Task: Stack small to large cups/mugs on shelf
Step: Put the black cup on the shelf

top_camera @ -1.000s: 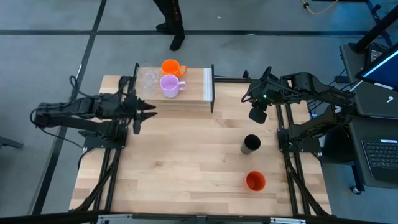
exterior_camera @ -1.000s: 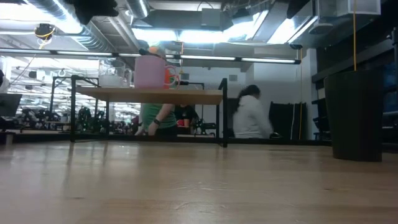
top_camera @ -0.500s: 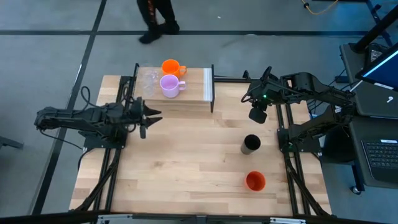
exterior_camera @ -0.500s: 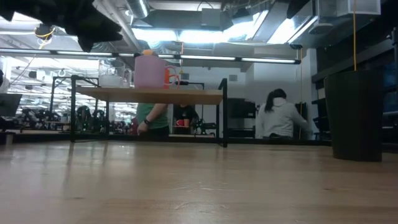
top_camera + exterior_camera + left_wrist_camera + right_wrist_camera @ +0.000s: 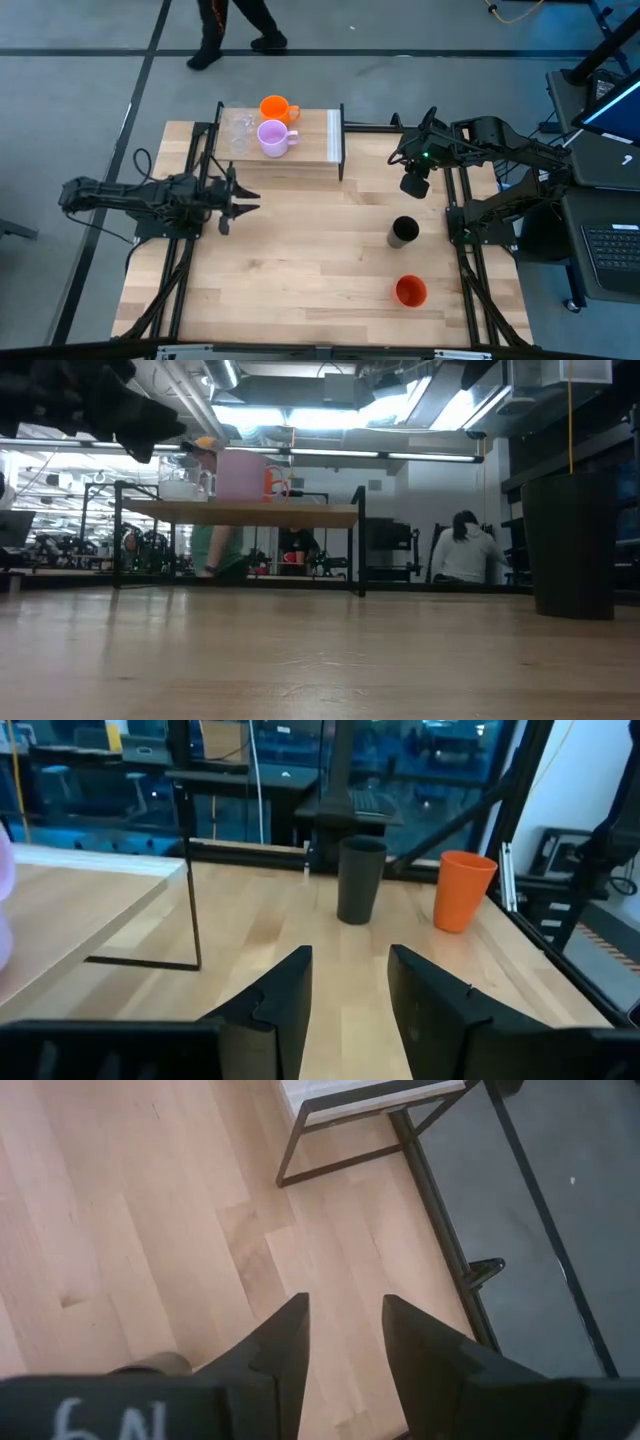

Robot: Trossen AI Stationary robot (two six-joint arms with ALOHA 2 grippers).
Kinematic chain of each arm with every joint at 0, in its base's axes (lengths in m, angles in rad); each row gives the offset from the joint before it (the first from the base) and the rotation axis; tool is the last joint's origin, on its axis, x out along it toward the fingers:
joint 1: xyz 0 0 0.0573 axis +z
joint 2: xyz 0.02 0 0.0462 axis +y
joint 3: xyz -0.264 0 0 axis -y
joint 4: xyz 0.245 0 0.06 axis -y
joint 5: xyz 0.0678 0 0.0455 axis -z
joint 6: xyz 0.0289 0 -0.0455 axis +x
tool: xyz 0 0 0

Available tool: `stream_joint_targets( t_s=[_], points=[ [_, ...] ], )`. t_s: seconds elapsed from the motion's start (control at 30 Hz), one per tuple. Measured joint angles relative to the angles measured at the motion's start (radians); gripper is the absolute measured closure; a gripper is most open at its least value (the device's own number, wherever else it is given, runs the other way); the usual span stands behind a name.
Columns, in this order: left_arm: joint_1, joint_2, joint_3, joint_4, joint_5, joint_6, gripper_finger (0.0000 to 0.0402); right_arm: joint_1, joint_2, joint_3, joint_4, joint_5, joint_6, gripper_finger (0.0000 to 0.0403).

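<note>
- The table (image 5: 300,270) carries the shelf (image 5: 318,150) at its far edge, with four vessels crowded on the shelf's left part and bare wood on its right.
- The left gripper (image 5: 238,197) hangs over the table just in front of the shelf, its fingers (image 5: 285,995) apart and holding nothing; the wrist view looks past them toward the two cups not yet shelved.
- The right gripper (image 5: 413,183) waits near the table's right edge, close to the black tumbler, fingers (image 5: 285,1342) apart and empty.
- The black tumbler (image 5: 403,231) and the red-orange cup (image 5: 411,291) stand on the table's right side, well apart from the shelf.
- The lilac mug (image 5: 273,137) and orange mug (image 5: 275,107) sit on the shelf, near each other.
- The clear glasses (image 5: 236,132) stand at the shelf's left end, hard to make out.
- Risk, as I judge it: the tall tumbler could tip if gripped high; a reach over the shelf could knock the glasses, since they barely show; both arms heading for the same cups could collide.
</note>
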State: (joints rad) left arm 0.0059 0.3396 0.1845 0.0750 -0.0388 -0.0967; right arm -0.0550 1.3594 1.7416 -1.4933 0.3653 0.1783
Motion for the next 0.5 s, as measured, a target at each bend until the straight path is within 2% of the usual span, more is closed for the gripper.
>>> stream_joint_targets(
  t_s=[0.3,0.5],
  points=[
    [0.000,-0.104,-0.083,0.041,-0.022,-0.006,0.0274,0.000,0.000,0.000,0.000,0.000,0.000,0.0273],
    [0.000,-0.138,-0.177,0.148,-0.022,-0.030,0.0274,0.000,0.000,0.000,0.003,0.000,-0.001,0.0273]
  ],
)
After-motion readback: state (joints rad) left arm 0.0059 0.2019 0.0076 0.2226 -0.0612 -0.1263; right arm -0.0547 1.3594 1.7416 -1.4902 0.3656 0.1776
